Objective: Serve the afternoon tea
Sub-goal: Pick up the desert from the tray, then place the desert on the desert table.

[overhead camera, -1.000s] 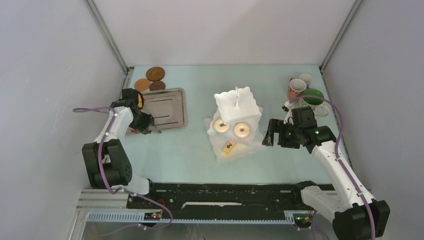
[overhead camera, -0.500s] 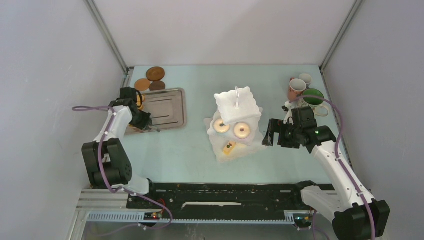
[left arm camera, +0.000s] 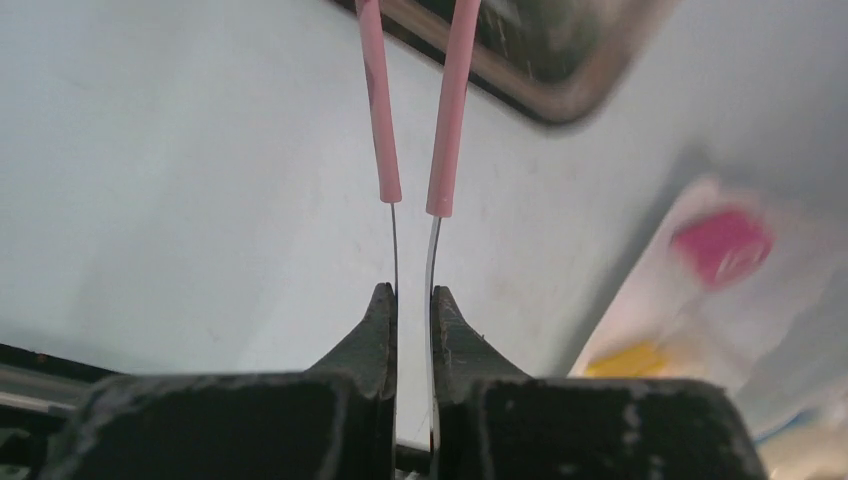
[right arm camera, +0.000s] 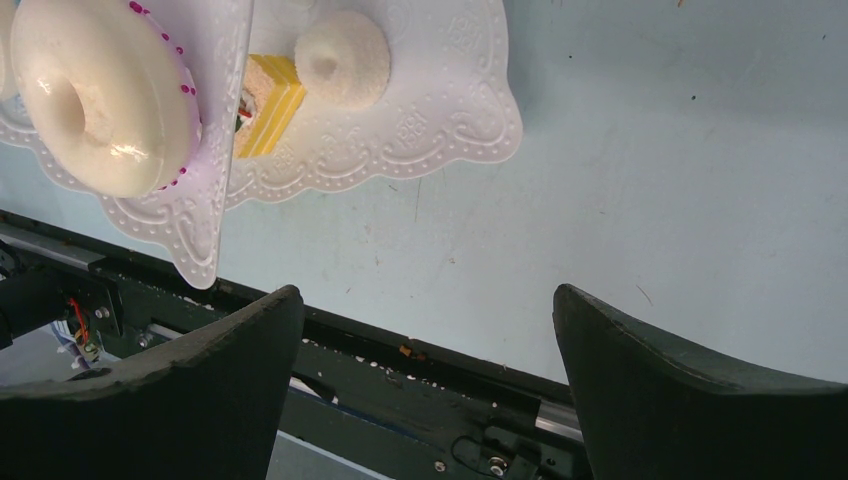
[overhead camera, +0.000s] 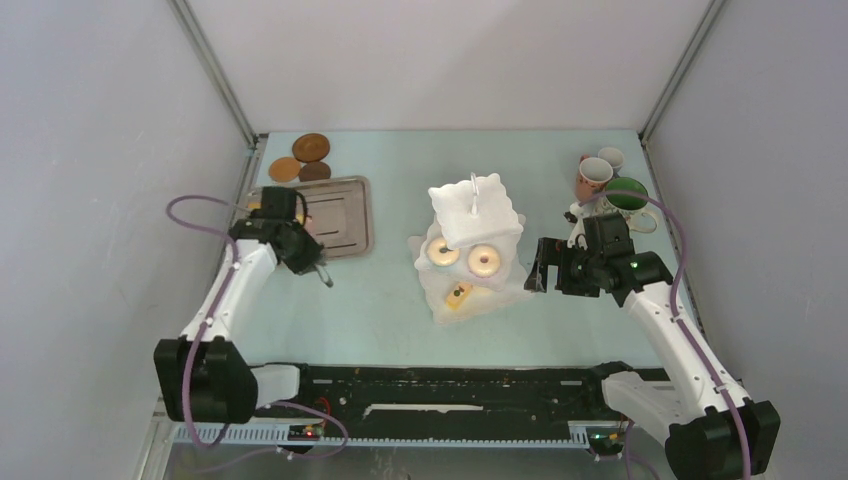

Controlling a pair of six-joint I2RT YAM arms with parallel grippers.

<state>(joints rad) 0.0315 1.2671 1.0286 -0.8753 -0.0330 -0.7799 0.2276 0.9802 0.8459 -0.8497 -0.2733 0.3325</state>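
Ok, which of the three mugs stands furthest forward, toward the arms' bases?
The mug with the green inside, the widest; the pink mug and small pale mug stand behind it.

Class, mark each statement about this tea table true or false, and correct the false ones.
1. The left gripper is shut on the pink tongs. True.
2. The right gripper is shut. False: it is open and empty, beside the stand.
3. The brown coasters lie on the grey tray. False: they lie on the table, beyond the tray's far edge.
4. The three mugs stand together at the table's far right. True.
5. A yellow cake lies on the stand's bottom tier. True.
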